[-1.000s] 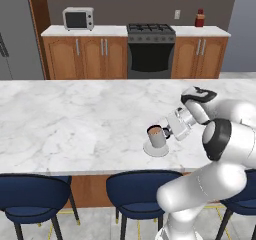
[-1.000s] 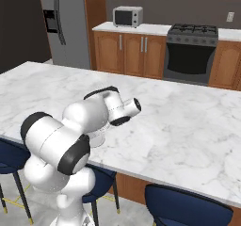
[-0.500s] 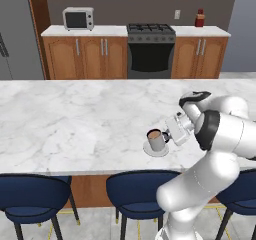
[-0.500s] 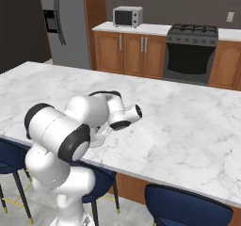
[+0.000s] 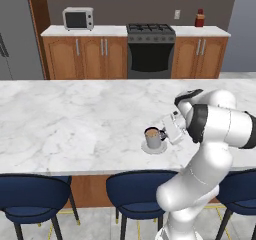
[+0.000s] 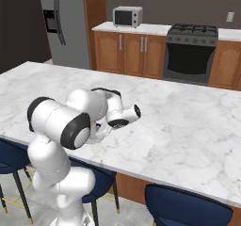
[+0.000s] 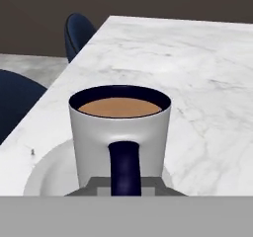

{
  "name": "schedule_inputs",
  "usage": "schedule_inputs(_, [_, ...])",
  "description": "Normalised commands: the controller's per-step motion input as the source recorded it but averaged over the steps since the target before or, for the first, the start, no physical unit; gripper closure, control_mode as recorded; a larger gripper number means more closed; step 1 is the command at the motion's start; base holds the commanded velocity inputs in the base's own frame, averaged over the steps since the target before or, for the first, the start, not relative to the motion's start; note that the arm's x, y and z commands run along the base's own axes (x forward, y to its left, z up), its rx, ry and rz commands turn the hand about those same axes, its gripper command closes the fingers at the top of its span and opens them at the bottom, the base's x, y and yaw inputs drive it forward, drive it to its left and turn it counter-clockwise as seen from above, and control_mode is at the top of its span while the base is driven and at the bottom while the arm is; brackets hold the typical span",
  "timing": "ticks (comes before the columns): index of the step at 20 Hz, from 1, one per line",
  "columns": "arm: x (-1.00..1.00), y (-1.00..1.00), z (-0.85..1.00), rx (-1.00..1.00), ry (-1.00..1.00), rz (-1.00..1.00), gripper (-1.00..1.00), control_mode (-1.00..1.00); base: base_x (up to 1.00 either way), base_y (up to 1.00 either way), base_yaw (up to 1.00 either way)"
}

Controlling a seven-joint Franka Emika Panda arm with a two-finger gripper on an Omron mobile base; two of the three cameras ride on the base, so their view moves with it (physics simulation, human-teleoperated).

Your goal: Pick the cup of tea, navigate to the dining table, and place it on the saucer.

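Grey-white and cylindrical, the small mug of brown tea [image 5: 153,137] with its dark handle sits upright on the pale round shallow saucer [image 5: 154,147], well inside the dish's rim and near the stool-side edge of the long white grey-veined marble dining table [image 5: 75,119]; the two-finger gripper [image 5: 167,132] of the white arm is just beside the mug on its handle side, level with the handle; from the hand view the dark handle [image 7: 125,168] stands dead centre and very close, the tea [image 7: 120,107] level under the rim; whether the fingers are clamped on that handle or already slack, I cannot tell, the tips are hidden low in the frame; judging by the mug resting square on the saucer, the placing looks all but done; the job now is a clean release; part the fingers fully before moving, then draw straight back away from the mug along the handle's line, no sideways drift, no lift, or the handle gets snagged and the tea slops or the mug skates off the saucer toward the table edge.
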Motion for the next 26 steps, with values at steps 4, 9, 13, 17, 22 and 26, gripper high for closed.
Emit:
schedule_inputs(4, [0.24,0.25,-0.39,0.0,-0.05,0.02,1.0,-1.0,0.0,0.0,0.0])
schedule_inputs(9, [0.12,0.07,-0.31,0.0,-0.06,0.05,1.0,-1.0,0.0,0.0,0.0])
schedule_inputs(13, [0.0,0.02,-0.06,0.0,-0.07,0.05,1.0,-1.0,0.0,0.0,0.0])
schedule_inputs(17, [0.0,0.0,0.04,0.0,-0.04,0.02,1.0,-1.0,0.0,0.0,0.0])
schedule_inputs(22, [-0.03,0.16,0.15,0.0,0.0,0.0,-1.0,-1.0,0.0,0.0,0.0])
schedule_inputs(26, [-0.01,0.2,0.14,0.0,0.0,0.0,-1.0,-1.0,0.0,0.0,0.0])
